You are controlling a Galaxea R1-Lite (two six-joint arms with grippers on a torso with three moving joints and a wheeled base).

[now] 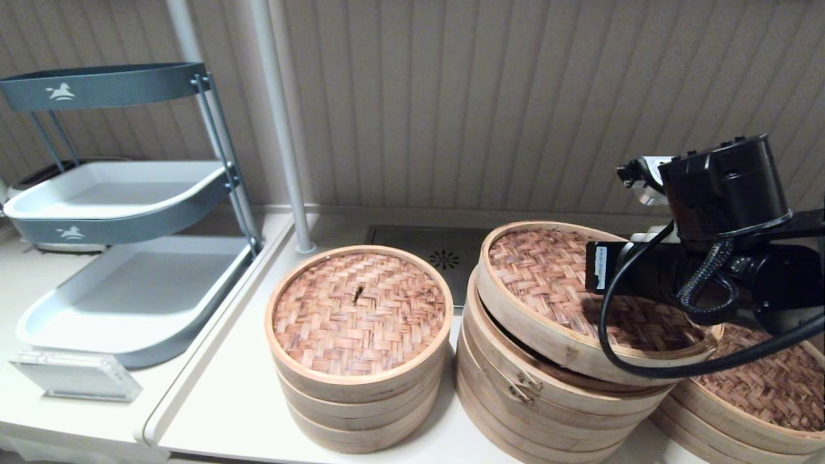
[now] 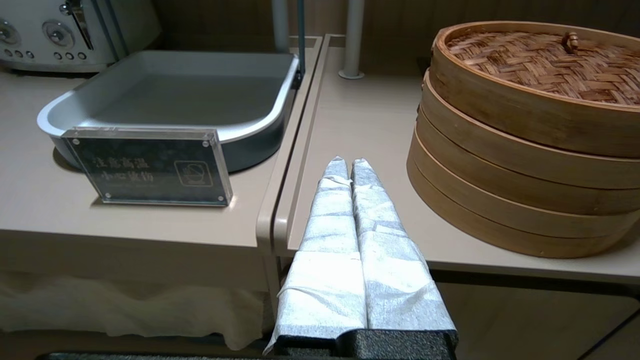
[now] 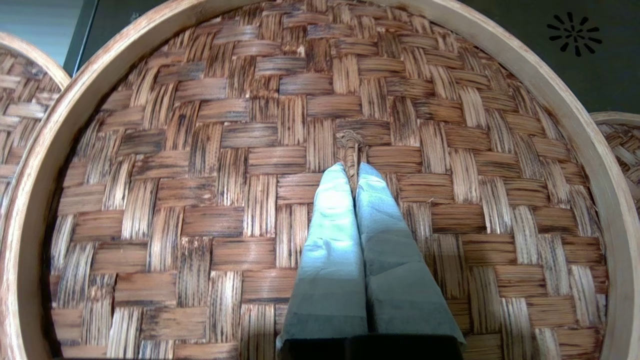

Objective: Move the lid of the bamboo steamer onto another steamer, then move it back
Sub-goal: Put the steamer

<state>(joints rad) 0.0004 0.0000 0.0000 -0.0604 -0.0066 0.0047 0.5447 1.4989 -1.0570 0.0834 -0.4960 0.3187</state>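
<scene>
Pinching the small centre knot (image 3: 350,142), the right claw (image 3: 352,170) has its 2 wrapped fingers (image 3: 330,225) pressed together on the bamboo steamer lid (image 1: 580,303), which sits tilted atop the tall clasped stack (image 1: 541,399) near the surface's front edge. The left claw (image 2: 345,165), fingers closed on nothing, hovers at the surface's front edge beside the narrower stack (image 2: 520,150).

I see the large reddish-brown woven bamboo steamer lid (image 1: 567,299) tilted atop the tall clasped stack (image 1: 535,403), between the narrower three-tier stack (image 1: 359,351) leftward and the low wide steamer (image 1: 760,399) rightward.
</scene>
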